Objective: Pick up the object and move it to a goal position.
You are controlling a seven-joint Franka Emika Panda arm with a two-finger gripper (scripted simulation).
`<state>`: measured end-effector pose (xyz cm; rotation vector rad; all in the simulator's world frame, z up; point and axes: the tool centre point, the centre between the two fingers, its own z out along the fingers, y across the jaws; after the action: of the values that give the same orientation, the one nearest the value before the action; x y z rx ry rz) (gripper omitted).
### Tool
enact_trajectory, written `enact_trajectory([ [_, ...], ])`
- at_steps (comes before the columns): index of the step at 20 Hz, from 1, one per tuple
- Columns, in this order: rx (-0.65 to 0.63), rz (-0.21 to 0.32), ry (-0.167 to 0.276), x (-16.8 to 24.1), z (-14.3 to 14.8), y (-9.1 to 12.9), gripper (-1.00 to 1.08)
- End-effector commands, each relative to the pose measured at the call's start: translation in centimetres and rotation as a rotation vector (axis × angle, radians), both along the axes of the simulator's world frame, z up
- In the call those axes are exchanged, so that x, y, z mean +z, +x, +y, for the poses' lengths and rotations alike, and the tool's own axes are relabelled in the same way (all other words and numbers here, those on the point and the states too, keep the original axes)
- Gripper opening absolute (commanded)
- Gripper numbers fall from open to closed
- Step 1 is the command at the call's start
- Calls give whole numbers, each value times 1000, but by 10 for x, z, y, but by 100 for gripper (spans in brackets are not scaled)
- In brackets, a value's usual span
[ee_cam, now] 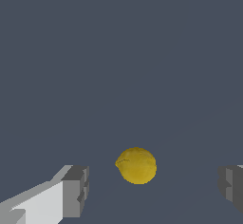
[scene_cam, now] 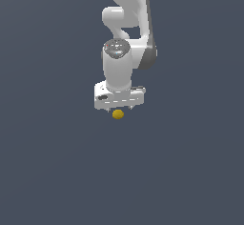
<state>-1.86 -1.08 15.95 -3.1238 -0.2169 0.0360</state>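
The object is a small yellow lemon with a pointed tip, lying on the flat dark grey surface. In the exterior view it shows just under the white gripper (scene_cam: 119, 108), whose fingers are mostly hidden behind the hand. In the wrist view the lemon (ee_cam: 136, 165) lies between the two grey fingertips (ee_cam: 76, 191), with a clear gap on each side. The gripper (ee_cam: 153, 187) is open and touches nothing. The lemon is much narrower than the opening.
The white arm (scene_cam: 125, 24) rises from the hand toward the top of the exterior view. The dark grey surface (scene_cam: 52, 171) spreads evenly around the lemon. No goal marker shows in either view.
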Motion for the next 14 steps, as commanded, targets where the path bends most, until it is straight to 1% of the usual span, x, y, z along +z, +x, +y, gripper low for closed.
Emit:
enact_trajectory([
  [1, 49, -1, -2, -7, -2, -4, 100],
  [14, 407, -13, -7, -54, -12, -35, 100],
])
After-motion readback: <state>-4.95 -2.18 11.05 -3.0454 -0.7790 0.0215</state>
